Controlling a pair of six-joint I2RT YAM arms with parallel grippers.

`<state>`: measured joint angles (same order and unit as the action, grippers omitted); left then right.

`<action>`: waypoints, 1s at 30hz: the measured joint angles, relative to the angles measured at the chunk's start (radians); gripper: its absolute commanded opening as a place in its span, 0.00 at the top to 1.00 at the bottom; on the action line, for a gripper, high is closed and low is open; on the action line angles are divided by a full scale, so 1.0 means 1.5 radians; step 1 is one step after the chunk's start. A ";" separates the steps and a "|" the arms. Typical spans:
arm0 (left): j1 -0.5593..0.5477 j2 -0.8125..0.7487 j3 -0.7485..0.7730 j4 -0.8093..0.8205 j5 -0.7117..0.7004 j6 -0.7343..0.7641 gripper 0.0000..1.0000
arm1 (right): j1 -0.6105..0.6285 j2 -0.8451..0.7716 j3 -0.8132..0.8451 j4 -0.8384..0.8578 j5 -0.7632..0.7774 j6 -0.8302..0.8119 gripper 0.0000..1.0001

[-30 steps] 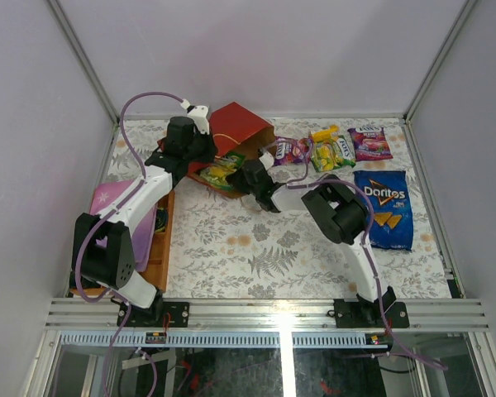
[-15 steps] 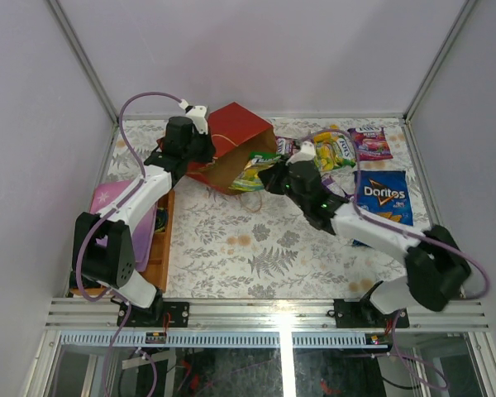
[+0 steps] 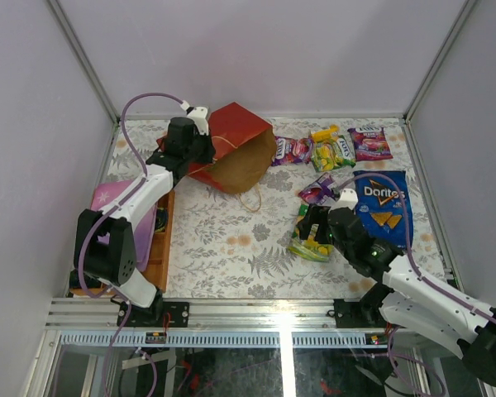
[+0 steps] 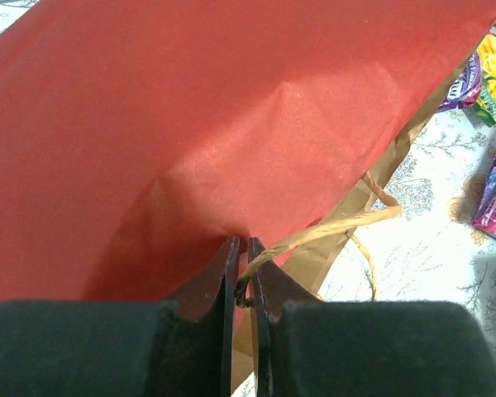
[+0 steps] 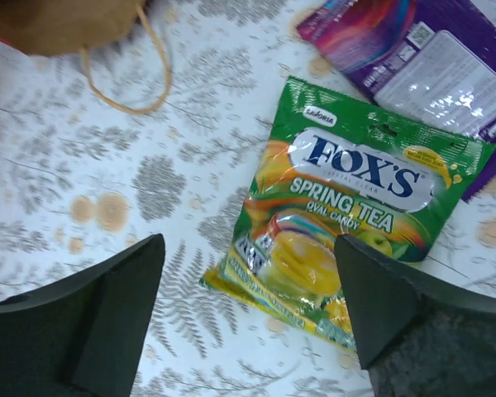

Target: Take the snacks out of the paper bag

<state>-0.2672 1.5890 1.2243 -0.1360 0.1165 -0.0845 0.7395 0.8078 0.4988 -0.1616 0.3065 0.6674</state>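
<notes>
Bag status: paper bag [image 3: 236,149] lies on its side at far left of the table [image 3: 231,248], mouth facing right, brown lining showing. Left gripper [image 4: 241,248] pinches its cord handle in front of the red wall. Right gripper [image 5: 246,256] is spread wide above the green candy packet [image 5: 347,223], which lies flat on the table and touches a purple packet [image 5: 430,58]. Doritos bag [image 3: 384,207] lies just beside them, outside the paper bag.

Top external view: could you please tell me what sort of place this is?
Most likely a robotics lab test cell: plain panel walls, a left arm and right arm bolted to an aluminium rail, and a paper bag and snack packets staged on a floral tablecloth.
</notes>
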 measured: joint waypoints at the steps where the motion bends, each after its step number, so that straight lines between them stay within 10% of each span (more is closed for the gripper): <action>1: 0.000 0.004 0.000 0.000 -0.001 0.000 0.93 | 0.000 0.000 0.001 -0.013 0.005 0.000 0.05; 16: 0.000 0.018 0.003 -0.001 -0.006 0.000 0.93 | 0.000 0.194 0.199 -0.186 0.111 -0.056 0.03; 30: 0.000 0.023 0.003 -0.002 -0.008 0.003 0.93 | 0.000 0.335 0.104 -0.214 0.109 0.024 0.02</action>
<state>-0.2672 1.6230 1.2285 -0.1390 0.1043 -0.0795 0.7395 1.3102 0.6540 -0.4820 0.4702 0.7040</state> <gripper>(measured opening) 0.072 0.984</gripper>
